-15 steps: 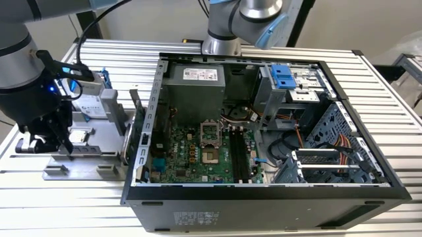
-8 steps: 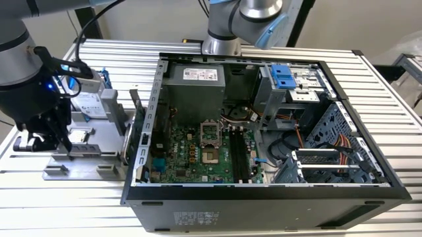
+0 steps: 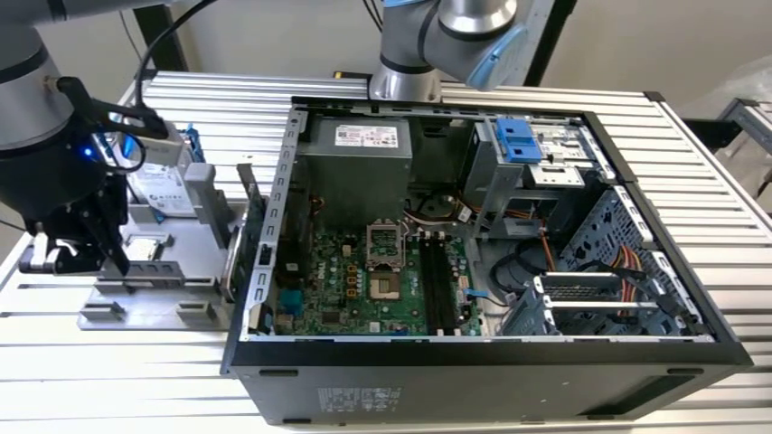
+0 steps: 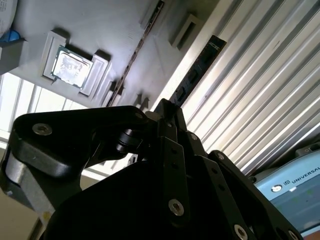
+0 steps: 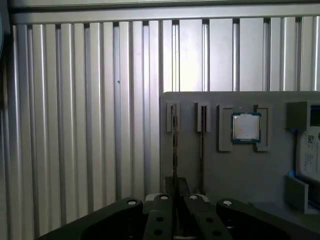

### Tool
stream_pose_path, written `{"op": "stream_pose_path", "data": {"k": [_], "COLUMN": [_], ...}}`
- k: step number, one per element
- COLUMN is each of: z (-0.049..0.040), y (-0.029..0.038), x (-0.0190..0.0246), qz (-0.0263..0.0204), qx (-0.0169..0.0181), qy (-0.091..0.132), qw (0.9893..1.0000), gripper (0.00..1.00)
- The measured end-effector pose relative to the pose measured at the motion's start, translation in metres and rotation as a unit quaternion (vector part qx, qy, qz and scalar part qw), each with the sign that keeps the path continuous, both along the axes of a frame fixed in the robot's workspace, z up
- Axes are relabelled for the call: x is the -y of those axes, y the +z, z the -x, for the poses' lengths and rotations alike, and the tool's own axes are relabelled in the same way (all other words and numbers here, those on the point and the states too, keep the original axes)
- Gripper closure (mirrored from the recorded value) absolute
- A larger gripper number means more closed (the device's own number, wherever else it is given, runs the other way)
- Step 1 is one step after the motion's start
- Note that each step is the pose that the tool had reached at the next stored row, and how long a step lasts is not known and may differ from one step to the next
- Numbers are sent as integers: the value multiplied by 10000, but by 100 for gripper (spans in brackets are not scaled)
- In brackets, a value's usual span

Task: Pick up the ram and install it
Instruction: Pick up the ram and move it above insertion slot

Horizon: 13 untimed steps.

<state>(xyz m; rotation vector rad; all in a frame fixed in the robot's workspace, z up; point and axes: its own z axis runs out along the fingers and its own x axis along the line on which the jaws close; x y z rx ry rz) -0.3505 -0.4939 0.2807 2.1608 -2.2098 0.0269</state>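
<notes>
The gripper [image 5: 175, 184] is sitting low over the grey parts tray [image 5: 240, 170] on the bench [image 5: 75, 125], lower centre of the first wrist view. Its fingers are pinching together on the ram [image 5: 174, 145], which is held in the air above the tray, out of its slot.

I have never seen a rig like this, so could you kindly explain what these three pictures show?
This is a robot arm beside an open computer case on a slatted metal table. The exterior view takes in the whole bench. Both wrist views come from cameras riding on the arm, looking past its black gripper. Below the gripper, a grey holder carries a square silver processor chip and one thin stick on edge. The gripper sits at one end of the ram and grips it.
</notes>
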Motion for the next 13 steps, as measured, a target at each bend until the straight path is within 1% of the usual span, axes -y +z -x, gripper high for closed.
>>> {"op": "stream_pose_path", "data": {"k": [13], "z": [-1], "y": [83], "x": [0], "qz": [-1], "qx": [1], "qy": [1], "qw": [10000], "gripper": [100]}}
